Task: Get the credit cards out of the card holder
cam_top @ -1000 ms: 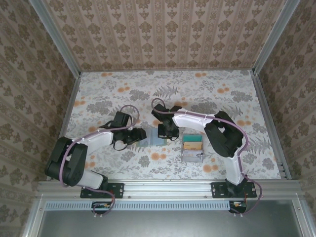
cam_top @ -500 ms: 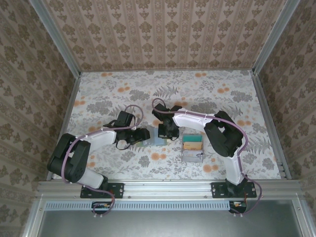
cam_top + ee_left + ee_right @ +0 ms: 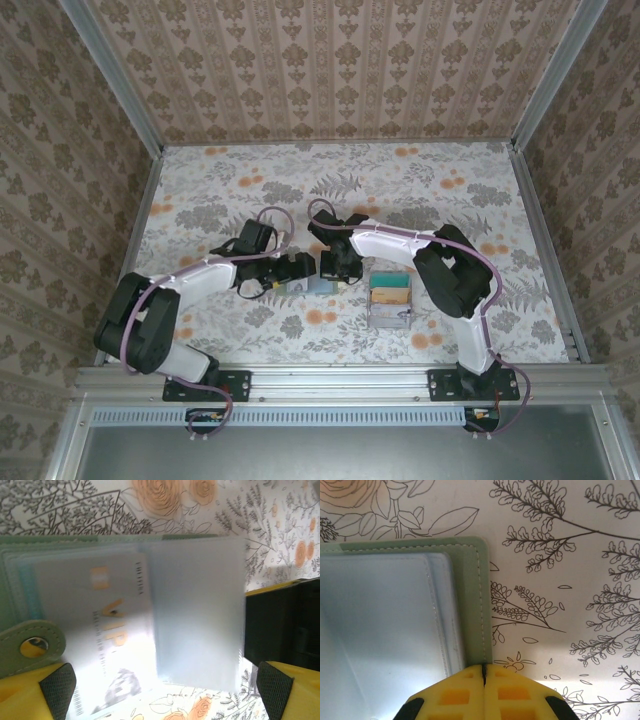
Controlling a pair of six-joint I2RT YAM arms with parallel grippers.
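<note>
The left end effector (image 3: 166, 689) is spread wide w/ nothing between its fingers. It hangs directly over the open card holder (image 3: 200, 605), which lies flat on the worktop (image 3: 280, 530) w/ its clear sleeves fanned out. Between the fingers, nearer to one of them, a grey card (image 3: 110, 625) w/ "VIP" lettering sits in the sleeves. Its near end seems to poke past the sleeve edge toward the end effector. The right end effector (image 3: 483, 672) is pressed together, tips on the edge of the holder's green cover, prob. pinning it down. I cannot tell if it pinches any of the cover. On the far side of the right end effector from the holder stands a grey tray (image 3: 390, 318) w/ teal and tan flat things, perhaps cards already taken out, but this I cannot confirm. So the task is, in my judgement, only partly done. At least the VIP card is left to grip and pull free, and maybe more cards are under it.
</note>
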